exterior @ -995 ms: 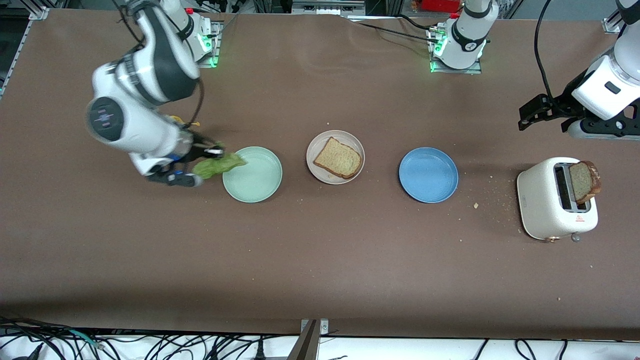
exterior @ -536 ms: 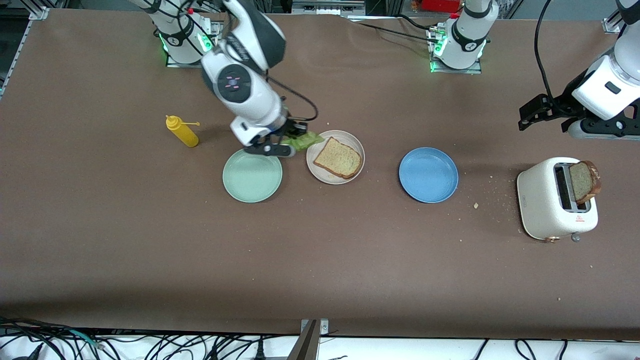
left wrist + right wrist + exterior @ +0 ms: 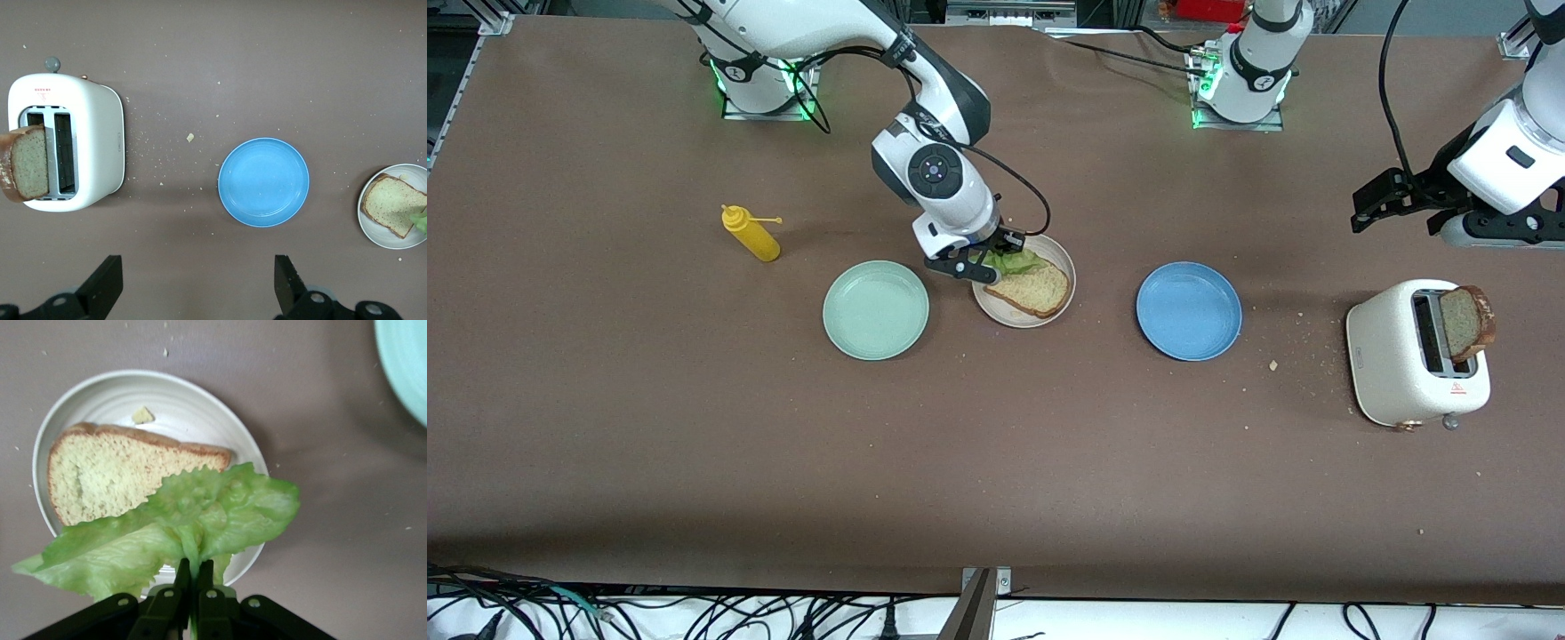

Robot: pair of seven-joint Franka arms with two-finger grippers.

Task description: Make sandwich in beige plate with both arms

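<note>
Lettuce (image 3: 180,520): pinched by right pincer (image 3: 980,264), now carried from mint plate (image 3: 876,309) to over beige plate (image 3: 1021,317)
Bread slice (image 3: 1032,286): on beige plate, awaiting lettuce
Left pincer (image 3: 197,283): spread, waiting above bench (image 3: 996,462) near toaster (image 3: 1414,356)
Next: likely release

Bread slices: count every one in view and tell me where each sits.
2. One bread slice lies on the beige plate, under the lettuce that the right gripper holds. The other slice stands in the toaster. None hidden, seemingly.

even overhead light, soft shadows, sharp
</note>
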